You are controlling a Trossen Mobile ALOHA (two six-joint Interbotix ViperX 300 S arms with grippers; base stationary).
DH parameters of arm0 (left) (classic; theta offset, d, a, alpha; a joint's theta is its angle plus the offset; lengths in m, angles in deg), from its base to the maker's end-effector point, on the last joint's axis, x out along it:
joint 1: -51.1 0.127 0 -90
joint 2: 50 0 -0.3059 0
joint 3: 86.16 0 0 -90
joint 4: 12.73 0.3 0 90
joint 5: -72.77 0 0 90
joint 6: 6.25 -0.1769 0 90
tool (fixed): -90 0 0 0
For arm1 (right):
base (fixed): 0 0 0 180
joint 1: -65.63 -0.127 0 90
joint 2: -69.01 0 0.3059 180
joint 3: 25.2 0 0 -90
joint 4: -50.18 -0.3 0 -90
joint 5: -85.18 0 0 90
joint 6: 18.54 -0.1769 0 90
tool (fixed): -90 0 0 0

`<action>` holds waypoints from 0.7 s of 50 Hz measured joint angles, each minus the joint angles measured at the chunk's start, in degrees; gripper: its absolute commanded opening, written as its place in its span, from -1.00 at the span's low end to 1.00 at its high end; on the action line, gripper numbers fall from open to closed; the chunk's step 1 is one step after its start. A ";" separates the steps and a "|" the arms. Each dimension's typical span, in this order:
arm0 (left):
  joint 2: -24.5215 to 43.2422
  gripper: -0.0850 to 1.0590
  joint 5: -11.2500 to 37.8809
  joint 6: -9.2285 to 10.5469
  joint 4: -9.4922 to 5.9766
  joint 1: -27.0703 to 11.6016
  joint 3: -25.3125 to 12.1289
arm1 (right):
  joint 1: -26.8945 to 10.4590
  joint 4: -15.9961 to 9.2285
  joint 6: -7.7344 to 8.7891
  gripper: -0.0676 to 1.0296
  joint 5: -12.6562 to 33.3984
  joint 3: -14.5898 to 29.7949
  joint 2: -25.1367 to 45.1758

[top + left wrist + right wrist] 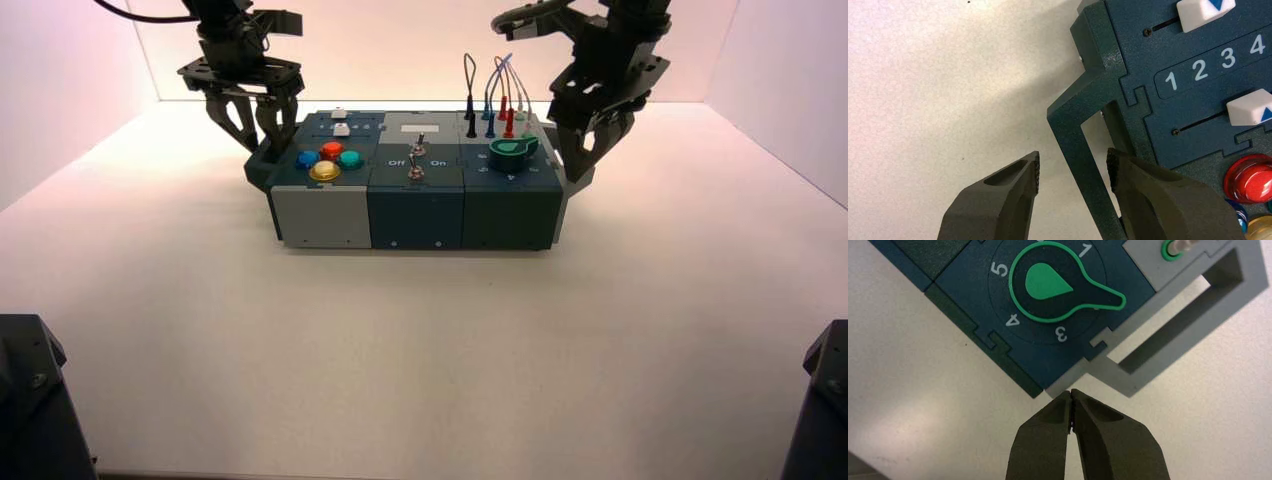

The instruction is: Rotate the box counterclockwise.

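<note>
While two dark robot bases (35, 400) are sitting at the near corners of the white table (420, 360), the box (415, 205) is standing farther back near the middle, its long front facing the camera. Its front face is showing a grey panel on the left and dark teal panels beside it. On top, four coloured buttons (328, 160) are clustering at the left, two toggle switches (417, 158) are standing in the middle, and a green knob (512, 150) is sitting at the right, its pointer lying between the numbers 1 and 3. Behind the knob, looped wires (495, 95) are rising from the back edge. At the box's left end, the left gripper (1073, 172) is pointing down with its fingers spread wide, straddling the bar of the teal end handle (1083, 150). At the right end, the right gripper (1070, 402) is pointing down with its fingers pressed together, tips just beside the corner where the grey end handle (1188, 315) is joining the box
</note>
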 measured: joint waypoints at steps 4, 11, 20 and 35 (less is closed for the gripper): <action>0.26 0.34 0.00 0.00 0.00 0.00 0.00 | 0.09 0.00 -0.26 -0.91 1.32 -0.18 -0.79; 1.49 0.34 -0.44 0.00 0.09 0.09 0.00 | 0.09 0.00 -0.26 -0.91 2.02 -1.05 -1.49; 1.76 0.24 -0.53 -0.09 0.00 -0.09 0.00 | 0.53 0.00 -0.26 -0.91 1.67 -2.37 -1.49; 1.76 0.21 -0.35 -0.09 -0.09 -0.18 0.00 | 0.88 0.88 -0.26 -0.91 -0.53 -2.64 2.20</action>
